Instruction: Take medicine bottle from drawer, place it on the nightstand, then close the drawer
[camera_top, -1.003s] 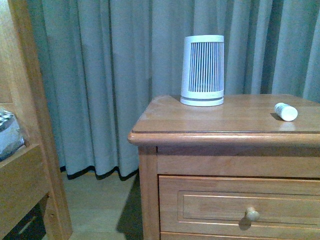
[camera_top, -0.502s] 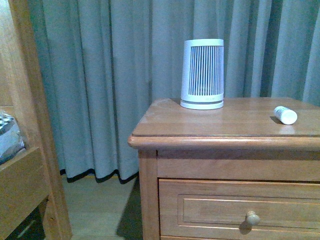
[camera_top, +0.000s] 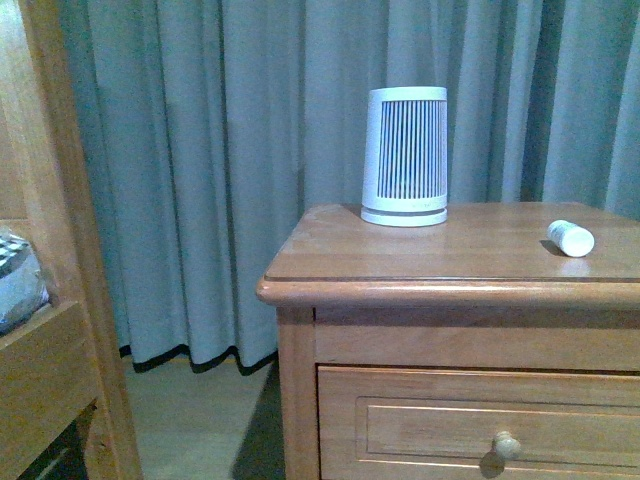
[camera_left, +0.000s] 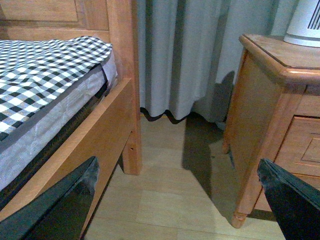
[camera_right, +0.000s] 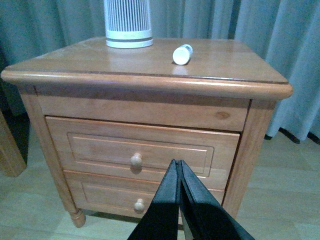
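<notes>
Front view: medicine bottle (camera_top: 571, 238) lying on nightstand (camera_top: 450, 262) glossy top; curtain (camera_top: 220, 150) behind. Right gripper (camera_right: 178, 165) pinched closed, left gripper (camera_left: 175, 175) wide.

Your right gripper (camera_right: 178, 172) has its two dark fingers pressed together to a point, nothing between them, and it is held clear of contact. Your left gripper (camera_left: 180, 200) is spread wide: one dark finger (camera_left: 60, 207) shows at one lower corner of its wrist view, the other at the opposite corner, with nothing between. Neither arm shows in your front view.
</notes>
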